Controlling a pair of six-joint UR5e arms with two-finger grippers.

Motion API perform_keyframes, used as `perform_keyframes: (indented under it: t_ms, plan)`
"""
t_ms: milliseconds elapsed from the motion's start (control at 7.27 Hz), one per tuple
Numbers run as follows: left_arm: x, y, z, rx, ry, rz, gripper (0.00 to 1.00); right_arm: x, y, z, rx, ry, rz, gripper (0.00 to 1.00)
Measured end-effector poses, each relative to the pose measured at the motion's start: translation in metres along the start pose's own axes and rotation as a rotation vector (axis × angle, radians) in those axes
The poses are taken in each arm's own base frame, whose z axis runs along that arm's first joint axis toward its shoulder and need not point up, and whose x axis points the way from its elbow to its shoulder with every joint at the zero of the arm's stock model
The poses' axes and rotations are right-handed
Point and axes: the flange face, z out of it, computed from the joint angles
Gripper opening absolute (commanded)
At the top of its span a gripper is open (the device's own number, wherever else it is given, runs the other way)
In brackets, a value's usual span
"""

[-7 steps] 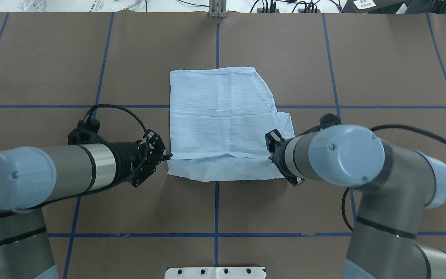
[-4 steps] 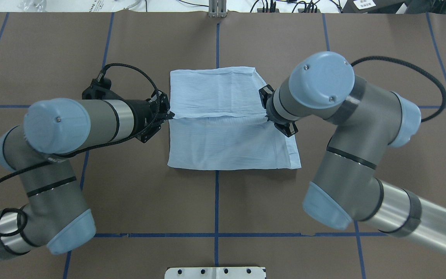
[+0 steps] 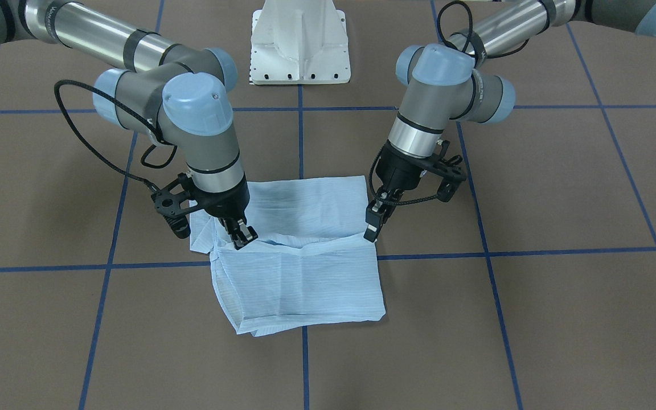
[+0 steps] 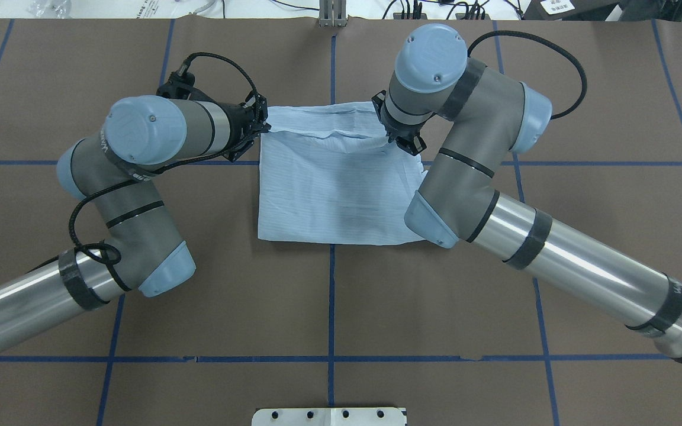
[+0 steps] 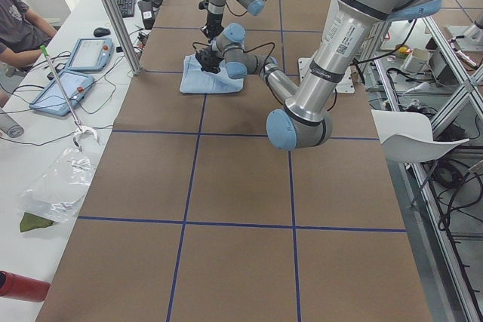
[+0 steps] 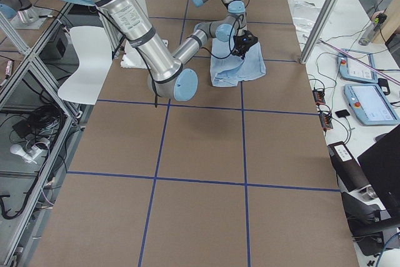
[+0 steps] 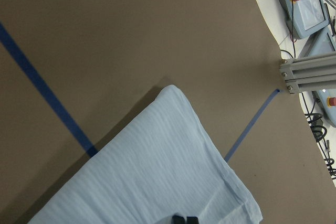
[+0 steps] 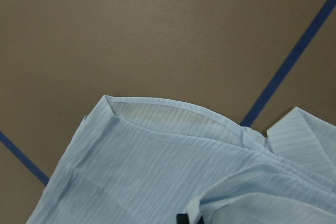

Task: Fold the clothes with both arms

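**Fold edge carried partway to the far hem**

Shirt (image 4: 329, 195) lies as a rough light-blue rectangle on the brown surface (image 4: 199, 284), straight out from the white pedestal base (image 3: 299, 42). The left fingers (image 3: 371, 228) and right fingers (image 3: 241, 233) are each clenched on one end of a loose fabric edge. They hold it well above the layers beneath, and it sags slightly between them. (Each wrist view shows only black tips at the bottom of the frame, against the striped cloth.)

A second ago this edge was on the side of the shirt nearest the base. Both arms have since swept it over the top of the garment, away from the base. It now hangs well short of the hem farthest from the base. The side nearest the base has become a smooth crease, and the shirt reaches less far towards the base than it did.

This half-fold is still open. What seems to remain is bringing the held edge over and down onto the hem farthest from the base, matching the two, and letting go. On the right fingers' side, lower layers poke out past the top layer, so the corners there may not line up. The thin cloth could also drag back towards the base if one side lets go early.
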Motion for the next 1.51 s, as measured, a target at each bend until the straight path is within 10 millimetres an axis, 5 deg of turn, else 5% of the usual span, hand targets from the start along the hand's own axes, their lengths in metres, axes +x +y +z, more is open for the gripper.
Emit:
perform_keyframes:
  t_ms: [275, 412, 550, 688, 1100, 1512]
  plan:
    - [0.003, -0.024, 0.039, 0.024, 0.011, 0.034, 0.00, -0.023, -0.014, 0.035, -0.011, 0.003, -0.037, 0.00]
    - [0.003, -0.035, 0.055, 0.037, 0.011, 0.055, 0.08, -0.034, -0.022, 0.047, -0.023, -0.005, -0.064, 0.00]
    - [0.001, -0.046, 0.069, 0.049, 0.007, 0.082, 0.53, -0.043, -0.033, 0.053, -0.032, -0.005, -0.104, 0.67]
    - [-0.002, -0.053, 0.084, 0.059, 0.001, 0.108, 1.00, -0.051, -0.042, 0.060, -0.039, -0.006, -0.144, 1.00]
    - [-0.003, -0.062, 0.101, 0.075, -0.010, 0.192, 1.00, -0.069, -0.056, 0.069, -0.037, -0.024, -0.252, 1.00]
    - [0.006, -0.087, 0.085, 0.052, -0.007, 0.280, 1.00, -0.064, -0.137, 0.056, -0.036, -0.011, -0.362, 1.00]
